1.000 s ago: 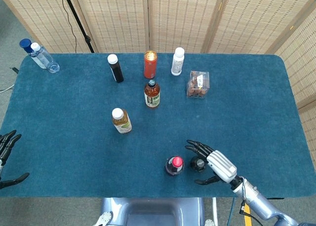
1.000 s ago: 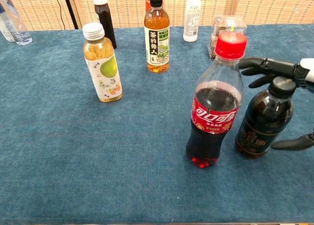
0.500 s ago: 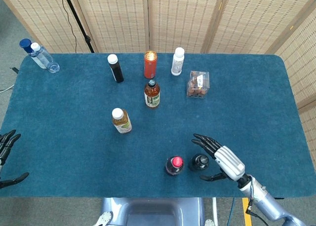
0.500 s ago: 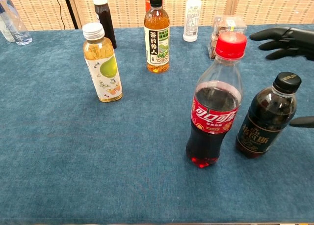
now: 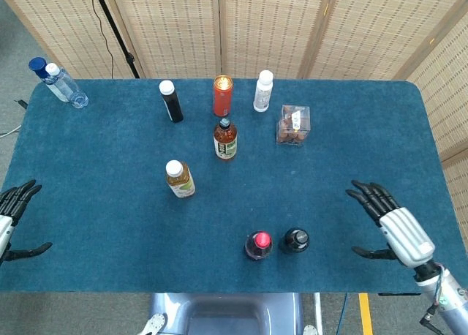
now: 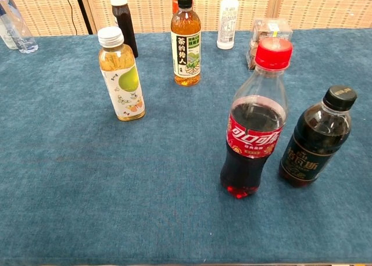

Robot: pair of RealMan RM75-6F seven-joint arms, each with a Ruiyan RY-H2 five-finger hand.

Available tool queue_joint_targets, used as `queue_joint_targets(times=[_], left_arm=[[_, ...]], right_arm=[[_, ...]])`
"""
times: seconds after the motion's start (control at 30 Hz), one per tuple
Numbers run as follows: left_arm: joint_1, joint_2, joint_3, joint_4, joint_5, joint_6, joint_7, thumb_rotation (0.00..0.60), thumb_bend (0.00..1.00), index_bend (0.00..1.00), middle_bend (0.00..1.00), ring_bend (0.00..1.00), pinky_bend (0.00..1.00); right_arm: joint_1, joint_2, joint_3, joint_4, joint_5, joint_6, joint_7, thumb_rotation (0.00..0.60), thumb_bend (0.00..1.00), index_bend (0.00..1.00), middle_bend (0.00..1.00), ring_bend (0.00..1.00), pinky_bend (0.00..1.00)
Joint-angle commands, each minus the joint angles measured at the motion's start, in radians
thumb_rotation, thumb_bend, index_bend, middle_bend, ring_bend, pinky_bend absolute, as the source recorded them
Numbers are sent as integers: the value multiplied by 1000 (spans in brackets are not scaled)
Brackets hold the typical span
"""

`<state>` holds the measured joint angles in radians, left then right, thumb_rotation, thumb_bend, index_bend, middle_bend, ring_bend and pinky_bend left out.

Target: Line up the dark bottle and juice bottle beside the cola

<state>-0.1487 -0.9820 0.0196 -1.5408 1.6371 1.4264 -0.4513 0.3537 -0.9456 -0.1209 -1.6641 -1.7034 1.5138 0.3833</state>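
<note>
The cola bottle (image 5: 257, 245) (image 6: 253, 119) with a red cap stands near the table's front edge. Right beside it stands the dark bottle (image 5: 296, 240) (image 6: 317, 138) with a black cap, free of any hand. The juice bottle (image 5: 179, 179) (image 6: 120, 74), yellow with a white cap, stands upright further back and to the left. My right hand (image 5: 391, 224) hangs open over the table's right front, well clear of the dark bottle. At the far left edge my left hand (image 5: 13, 216) is open and holds nothing. Neither hand shows in the chest view.
Behind stand a tea bottle (image 5: 225, 139), a slim dark bottle with a white cap (image 5: 171, 102), an orange can (image 5: 222, 95), a white bottle (image 5: 263, 91), a clear snack box (image 5: 293, 125) and water bottles (image 5: 60, 83) at the back left corner.
My right hand has let go of the dark bottle and drawn back to the right, out of the chest view. My left hand has shifted slightly forward at the left edge.
</note>
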Motion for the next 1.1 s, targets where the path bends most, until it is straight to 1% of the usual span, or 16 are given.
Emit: queue_joint_targets(times=[0.03,0.07,0.13,0.17,0.2,0.23,0.3,0.33,0.37,0.4,0.47,0.57,0.67,0.9,1.0,1.1], left_arm=[[-91,-89,-29,162,13,-68,-232,600,0,0,0,0,0],[-105,-116,-36,202,17,-69,-283,600,0,0,0,0,0],[-128,-161,-48,266,19,-70,-348,600,0,0,0,0,0],[-143,-189,-54,300,19,-75,-373,600,0,0,0,0,0],[-155,-210,-58,327,20,-81,-390,600,0,0,0,0,0],[-166,-223,-58,340,23,-89,-401,600,0,0,0,0,0],[-194,-248,-56,364,30,-116,-416,600,0,0,0,0,0],[-206,-259,-56,372,31,-127,-416,600,0,0,0,0,0],[-221,-273,-58,378,31,-140,-412,600,0,0,0,0,0],[-230,-283,-60,381,30,-148,-414,600,0,0,0,0,0],[-258,-316,-67,391,27,-169,-429,600,0,0,0,0,0],[-296,-369,-77,416,23,-195,-450,600,0,0,0,0,0],[-333,-427,-77,443,22,-226,-466,600,0,0,0,0,0],[-402,-560,-99,515,-11,-281,-518,600,0,0,0,0,0],[-437,-665,-119,580,-39,-300,-589,600,0,0,0,0,0],[-462,-745,-133,662,-52,-299,-622,600,0,0,0,0,0]], right_arm=[[-60,-12,33,66,56,60,-18,600,424,418,225,111,16],[-75,-26,42,83,63,83,-17,600,542,544,317,193,42],[-96,-52,54,110,68,114,-16,600,669,654,405,280,93],[-107,-68,60,124,70,132,-13,600,704,670,421,301,112],[-116,-83,66,138,71,144,-12,600,712,659,416,302,117],[-123,-93,71,147,75,153,-15,600,714,611,390,285,117],[-136,-126,90,181,81,177,-32,600,703,471,301,213,91],[-141,-140,96,199,82,184,-41,600,689,375,232,149,62],[-146,-154,104,217,86,190,-48,600,652,283,161,84,32],[-148,-162,108,227,89,192,-50,600,619,228,118,50,17],[-153,-182,123,250,107,188,-58,600,472,112,25,1,0],[-159,-208,147,277,131,191,-70,600,343,79,0,0,0],[-164,-224,166,300,150,186,-69,600,285,69,0,0,0],[-168,-225,191,309,163,171,-48,600,272,52,0,0,0],[-171,-222,193,305,150,170,-43,600,272,52,0,0,0],[-175,-220,196,299,145,166,-49,600,272,52,0,0,0]])
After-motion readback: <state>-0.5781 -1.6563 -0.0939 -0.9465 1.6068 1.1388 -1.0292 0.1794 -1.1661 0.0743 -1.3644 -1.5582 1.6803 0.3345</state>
